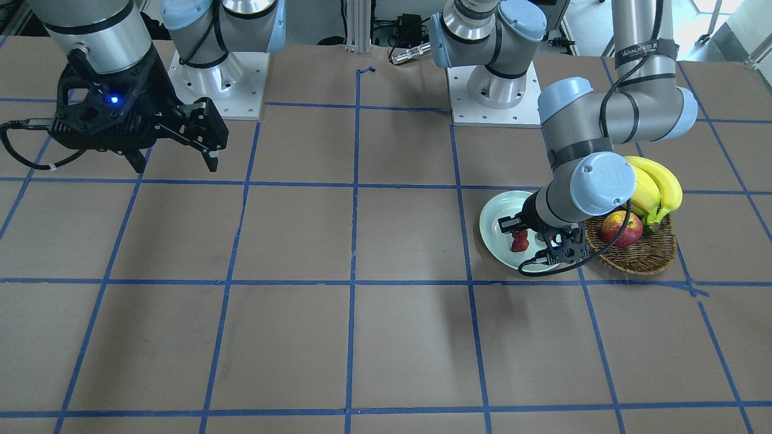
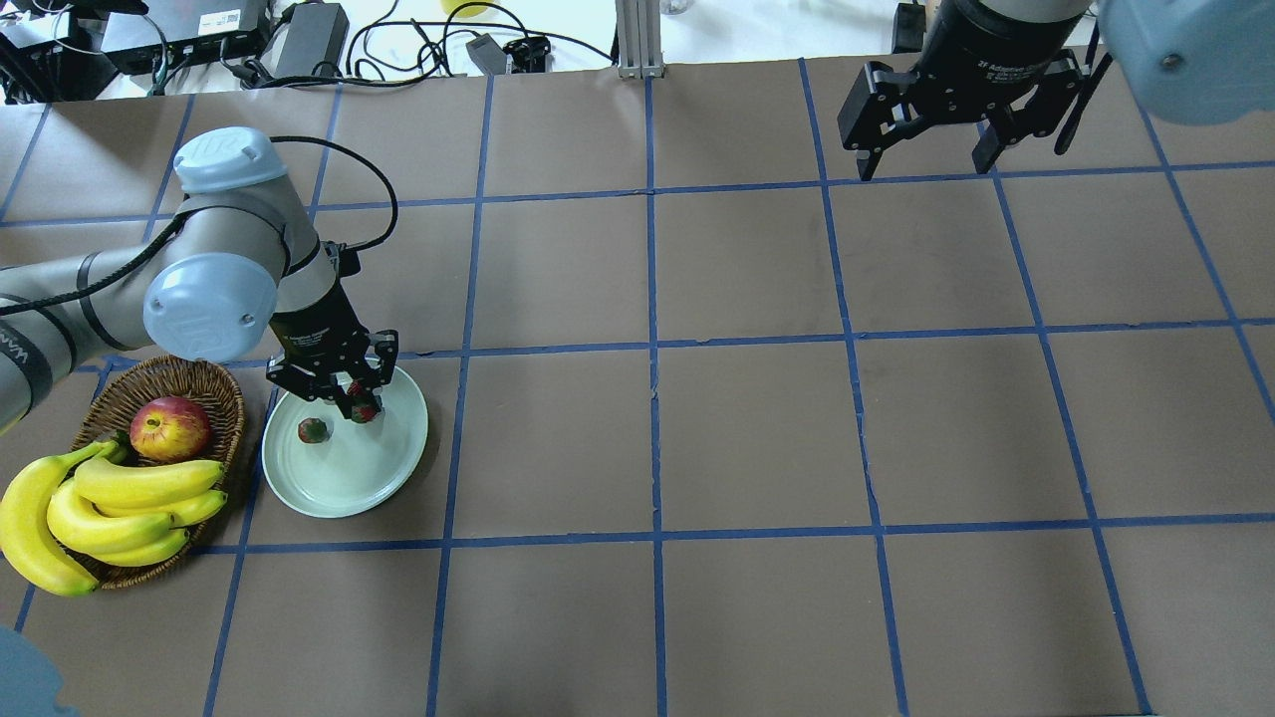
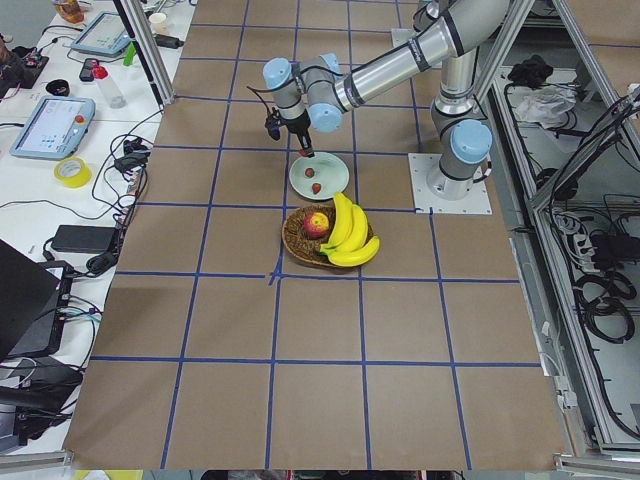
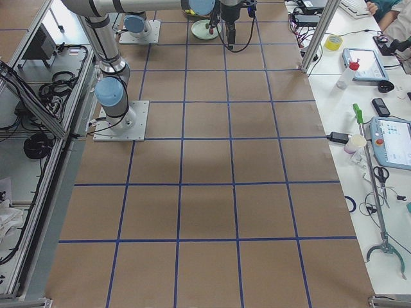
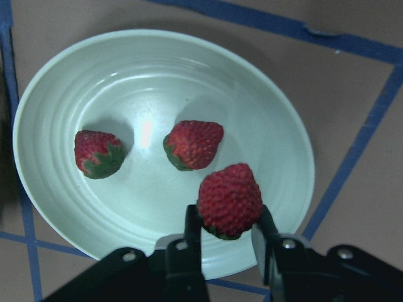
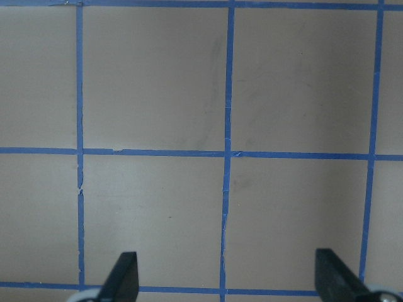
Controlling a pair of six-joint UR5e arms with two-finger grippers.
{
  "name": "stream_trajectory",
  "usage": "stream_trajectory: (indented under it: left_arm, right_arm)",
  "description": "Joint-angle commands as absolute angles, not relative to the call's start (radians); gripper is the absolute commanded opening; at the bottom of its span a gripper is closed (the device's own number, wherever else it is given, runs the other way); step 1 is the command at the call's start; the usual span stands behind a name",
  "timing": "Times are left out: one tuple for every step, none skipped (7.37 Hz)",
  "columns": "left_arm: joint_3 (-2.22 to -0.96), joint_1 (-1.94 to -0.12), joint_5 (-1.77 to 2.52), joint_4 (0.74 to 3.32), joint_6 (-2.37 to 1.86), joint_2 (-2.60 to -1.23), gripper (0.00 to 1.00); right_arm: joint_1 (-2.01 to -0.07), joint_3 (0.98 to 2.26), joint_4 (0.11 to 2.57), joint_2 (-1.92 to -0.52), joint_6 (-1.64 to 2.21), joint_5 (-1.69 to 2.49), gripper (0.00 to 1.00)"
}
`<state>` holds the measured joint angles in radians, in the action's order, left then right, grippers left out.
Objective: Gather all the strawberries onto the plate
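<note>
Directly beneath the left gripper (image 5: pixel 228 217) lies the pale green plate (image 5: pixel 157 69). Its fingers pinch a strawberry (image 5: pixel 230 195), leafy cap toward the wrist, over the plate's near inner edge. A second strawberry (image 5: pixel 192 145) and a third strawberry (image 5: pixel 99 153) rest on the plate beyond. The right gripper (image 2: pixel 926 164) hangs spread wide, well apart across the table (image 2: pixel 697 418).

light: bright, even; shadows: soft; glare: plate (image 5: pixel 146 134); focus: sharp
</note>
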<state>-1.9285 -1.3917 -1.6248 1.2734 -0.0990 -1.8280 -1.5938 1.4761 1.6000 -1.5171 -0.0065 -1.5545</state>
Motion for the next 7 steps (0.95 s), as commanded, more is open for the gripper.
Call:
stream_trajectory:
  left_arm:
    - [-1.934,-1.374,-1.624,1.294,-0.095,-1.824,1.00]
    - [-1.930,-1.374,-1.624,1.305,-0.097,-1.813,1.00]
    - [-1.905,-1.374,-1.623,1.305,-0.097,-1.798,1.00]
    - [-1.820,-1.391,-1.618,1.310,-0.094,-1.783,1.00]
    - [-1.713,-1.413,-1.615,1.339,-0.092,-1.757,1.00]
    - [-1.636,-1.443,-1.618,1.368,-0.092,-1.725,1.00]
    - [-1.578,-1.484,-1.615,1.423,-0.103,-1.686,1.00]
  right_arm:
    - [-1.594,1.476,1.600,-1.517,-0.008,-1.554,1.00]
    - [-1.594,1.476,1.600,-1.517,-0.006,-1.554,1.00]
    - [-1.594,1.477,1.600,-1.517,-0.006,-1.552,1.00]
    - [-1.594,1.476,1.600,-1.517,-0.008,-1.554,1.00]
    - [-1.594,1.476,1.600,-1.517,-0.008,-1.552,1.00]
    - [-1.594,1.476,1.600,-1.517,-0.006,-1.552,1.00]
    - [-1.594,1.476,1.600,-1.517,-0.008,-1.554,1.00]
